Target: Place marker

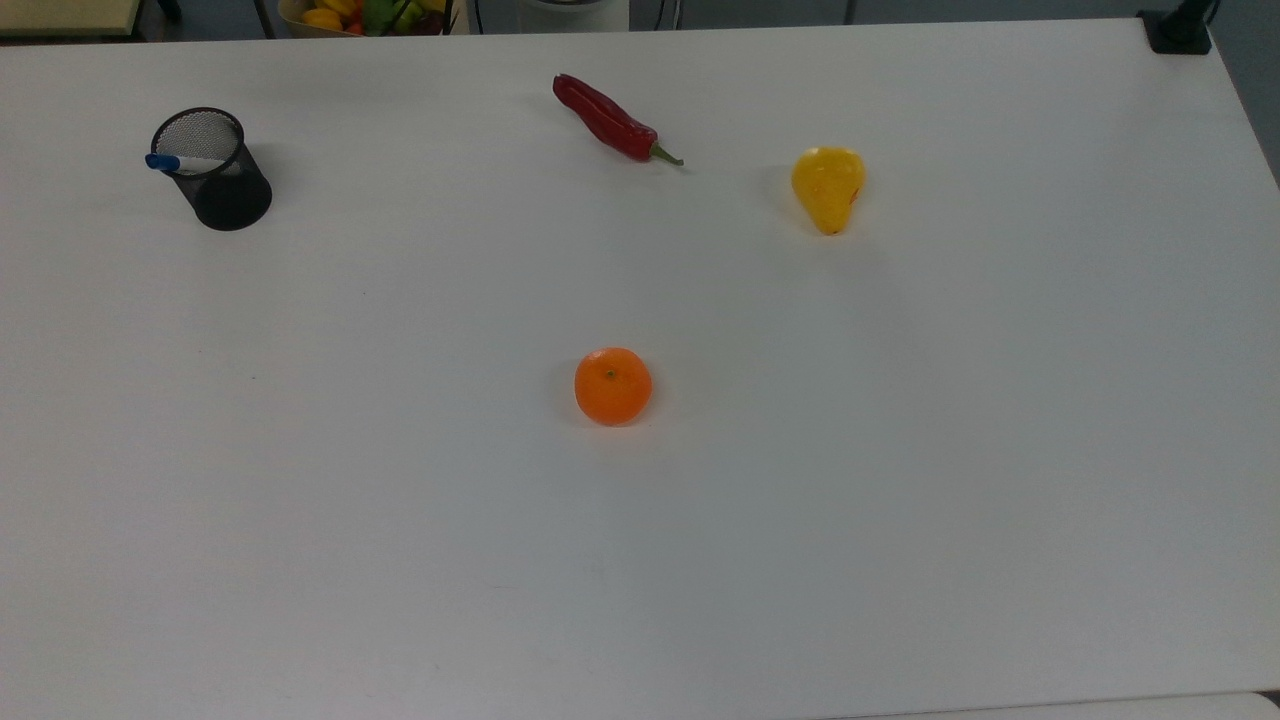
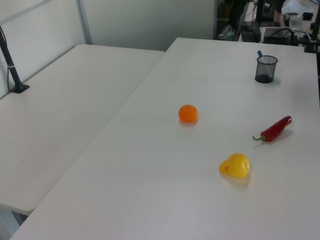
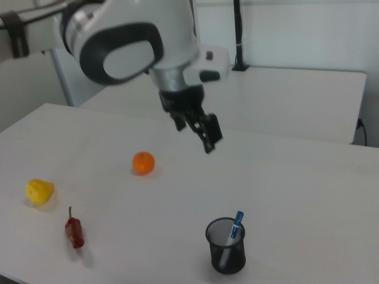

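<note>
Your marker (image 3: 232,235) stood leaning in the mesh cup (image 3: 225,245) on the desk (image 1: 700,520), cap up against the rim. The end effector (image 3: 203,131) hung well above, released and holding nothing, so placement looked done.

- Top view looks steeply down on the white table (image 1: 900,450).
- Left view faces along it from afar.
- Right view sits nearer, opposite; all share the orange (image 1: 612,386).

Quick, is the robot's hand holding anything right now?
Hand: empty, raised above the table; it is open. The marker stands in the black mesh cup.
</note>
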